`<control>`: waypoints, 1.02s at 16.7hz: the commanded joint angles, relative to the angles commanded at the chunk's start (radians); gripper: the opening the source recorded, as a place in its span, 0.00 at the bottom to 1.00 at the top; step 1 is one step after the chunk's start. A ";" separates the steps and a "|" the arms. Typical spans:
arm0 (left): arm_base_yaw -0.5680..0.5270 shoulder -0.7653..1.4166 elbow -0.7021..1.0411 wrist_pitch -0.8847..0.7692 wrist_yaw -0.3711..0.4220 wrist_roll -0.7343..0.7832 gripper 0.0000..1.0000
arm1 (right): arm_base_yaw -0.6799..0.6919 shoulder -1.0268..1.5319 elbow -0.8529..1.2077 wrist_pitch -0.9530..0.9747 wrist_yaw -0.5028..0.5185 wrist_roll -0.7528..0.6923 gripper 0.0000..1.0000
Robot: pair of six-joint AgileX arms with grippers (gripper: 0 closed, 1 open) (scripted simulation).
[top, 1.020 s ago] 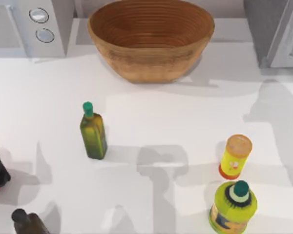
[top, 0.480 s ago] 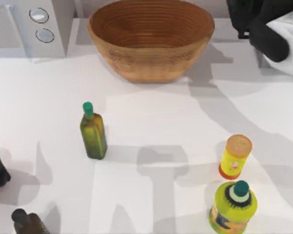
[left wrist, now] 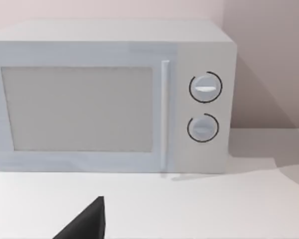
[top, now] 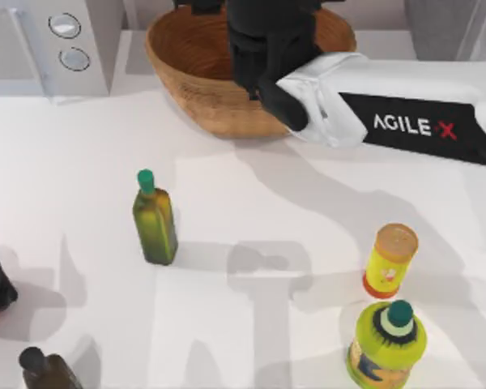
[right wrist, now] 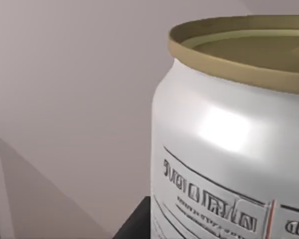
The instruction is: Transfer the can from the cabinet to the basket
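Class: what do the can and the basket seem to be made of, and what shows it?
The can: probably thin metal, silver-white and glossy; a bright highlight sits on its wall and the rim looks dull gold. The basket: apparently woven cane or wicker, matt tan-brown, with ribbed rings running round the inside.

Right arm [top: 389, 121] covers the basket [top: 194, 73] middle; its jaws barely seen. Can [right wrist: 229, 149] cropped by frame edge beside them.
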 joint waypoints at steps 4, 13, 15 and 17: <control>0.000 0.000 0.000 0.000 0.000 0.000 1.00 | 0.003 0.011 0.008 0.003 0.004 0.000 0.00; 0.000 0.000 0.000 0.000 0.000 0.000 1.00 | -0.025 0.092 0.104 -0.011 -0.024 -0.002 0.00; 0.000 0.000 0.000 0.000 0.000 0.000 1.00 | -0.025 0.093 0.105 -0.011 -0.024 -0.002 0.00; 0.000 0.000 0.000 0.000 0.000 0.000 1.00 | -0.025 0.093 0.105 -0.011 -0.024 -0.002 0.08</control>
